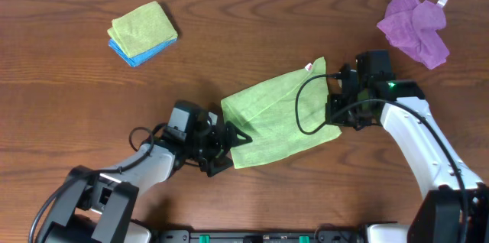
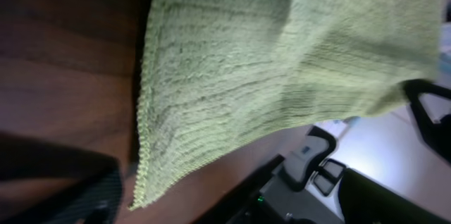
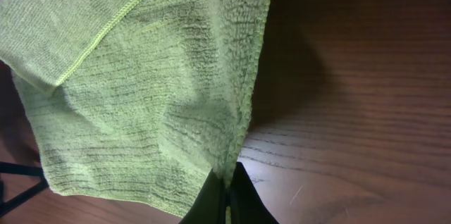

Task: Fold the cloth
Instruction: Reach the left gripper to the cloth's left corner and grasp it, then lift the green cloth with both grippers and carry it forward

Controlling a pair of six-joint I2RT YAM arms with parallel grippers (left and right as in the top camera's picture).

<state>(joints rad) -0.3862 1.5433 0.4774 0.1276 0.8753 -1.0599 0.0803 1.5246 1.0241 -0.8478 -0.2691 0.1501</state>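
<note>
The lime cloth [image 1: 279, 117] lies in the middle of the table [image 1: 252, 21], partly doubled over between the two grippers. The right gripper [image 3: 227, 194] has its fingers pinched together on the cloth's edge. The left gripper [image 1: 228, 145] sits at the near corner, but it is still open, not yet clamped. To fold well, both held points should travel level and taut, landing edge on edge. Counted: one lime cloth, one crumpled purple cloth [image 1: 415, 25], one folded stack [image 1: 143, 33] of two.
</note>
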